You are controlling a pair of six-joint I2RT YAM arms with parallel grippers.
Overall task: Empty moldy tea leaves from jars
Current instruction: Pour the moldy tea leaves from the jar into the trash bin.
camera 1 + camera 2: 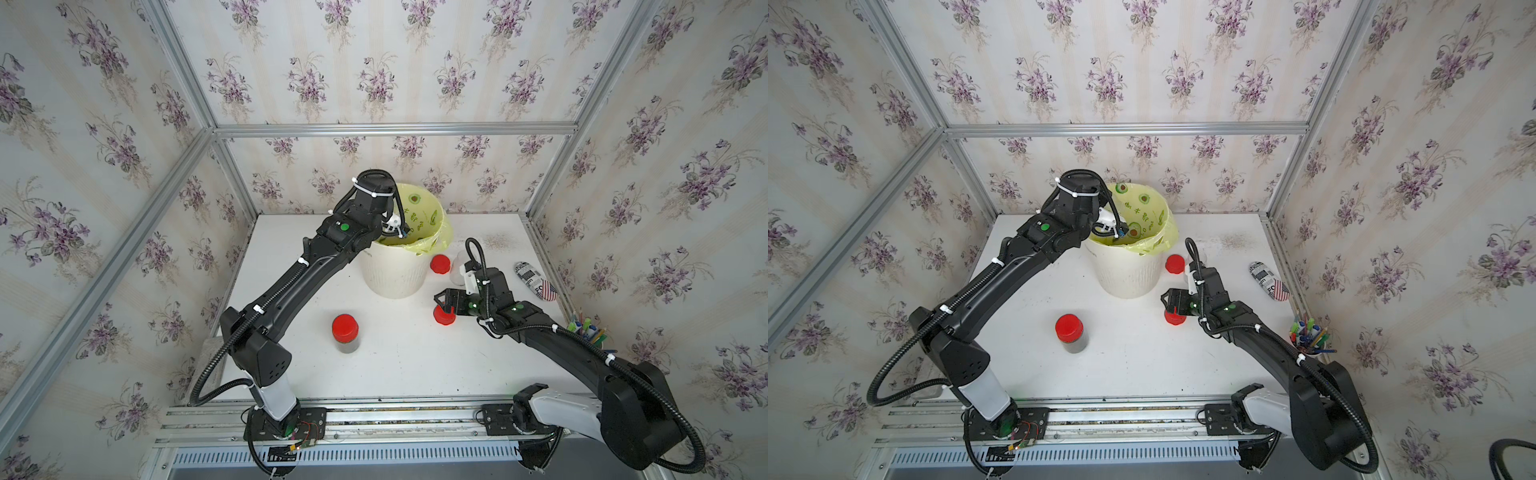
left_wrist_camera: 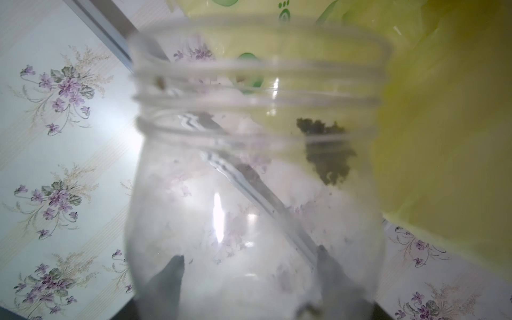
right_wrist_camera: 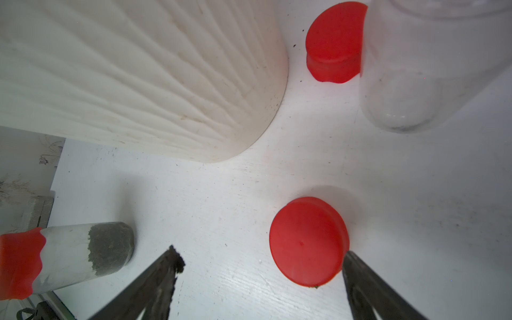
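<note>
My left hand [image 2: 249, 277] grips the open jar [image 2: 249, 199], tipped over the far bin [image 1: 392, 276], with tea leaves [image 2: 324, 149] clumped at its neck. I'd tilt steeper, shaking gently. Right hand [image 3: 261, 257] hangs open over a lid [image 3: 307, 241].

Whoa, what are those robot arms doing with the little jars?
The left pincer holds an open jar at the white bin's mouth; a clump of tea leaves clings inside. The right pincer is open beside a loose red lid on the table. One capped jar stands with tea leaves at the bottom, and an empty jar stands nearby.
</note>
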